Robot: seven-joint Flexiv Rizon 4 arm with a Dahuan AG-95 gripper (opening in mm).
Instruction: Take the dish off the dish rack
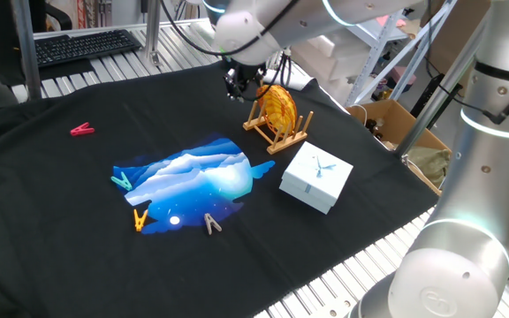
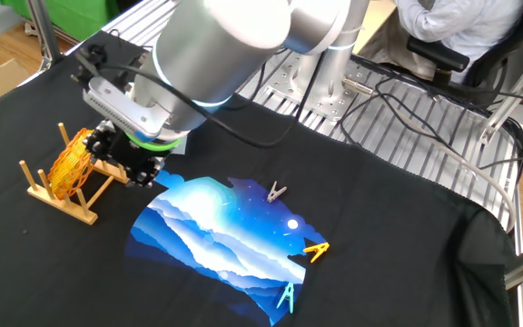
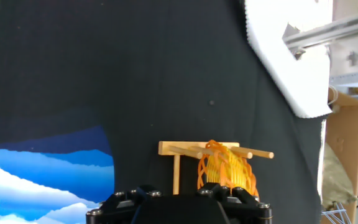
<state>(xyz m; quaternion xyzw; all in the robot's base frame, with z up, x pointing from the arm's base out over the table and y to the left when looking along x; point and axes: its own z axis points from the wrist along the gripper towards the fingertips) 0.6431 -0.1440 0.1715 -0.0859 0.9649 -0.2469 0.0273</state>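
The dish [image 1: 279,108] is a round orange-yellow wicker plate standing on edge between the pegs of the small wooden dish rack [image 1: 275,132] at the back of the black cloth. My gripper [image 1: 244,87] hangs just beside the dish on its far left, high over the cloth, and holds nothing. In the other fixed view the gripper [image 2: 133,162] is right of the dish [image 2: 69,163] and rack [image 2: 60,193], with its dark fingers apart. The hand view shows the dish [image 3: 225,168] and rack [image 3: 182,149] just ahead, right of centre. Only the hand's black housing [image 3: 179,208] shows there.
A white square box [image 1: 316,177] sits right in front of the rack. A blue printed cloth [image 1: 193,181] lies mid-table with coloured clothespins around it: pink [image 1: 82,130], teal [image 1: 122,182], yellow [image 1: 140,218]. A cardboard box [image 1: 396,124] stands past the table's right edge.
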